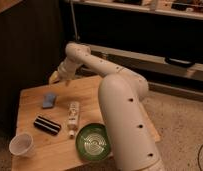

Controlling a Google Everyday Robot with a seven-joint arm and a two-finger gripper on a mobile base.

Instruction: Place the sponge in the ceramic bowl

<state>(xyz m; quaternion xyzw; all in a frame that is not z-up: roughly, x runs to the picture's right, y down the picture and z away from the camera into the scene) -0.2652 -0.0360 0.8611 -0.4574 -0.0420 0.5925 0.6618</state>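
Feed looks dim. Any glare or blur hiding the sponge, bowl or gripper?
Camera view: dim, warm light, soft all over; the sponge reads as a blue patch on the table. Camera view: the bowl has pale glare inside. Camera view: the gripper, above the table's far left corner beyond the sponge, blurs into the dark backdrop.
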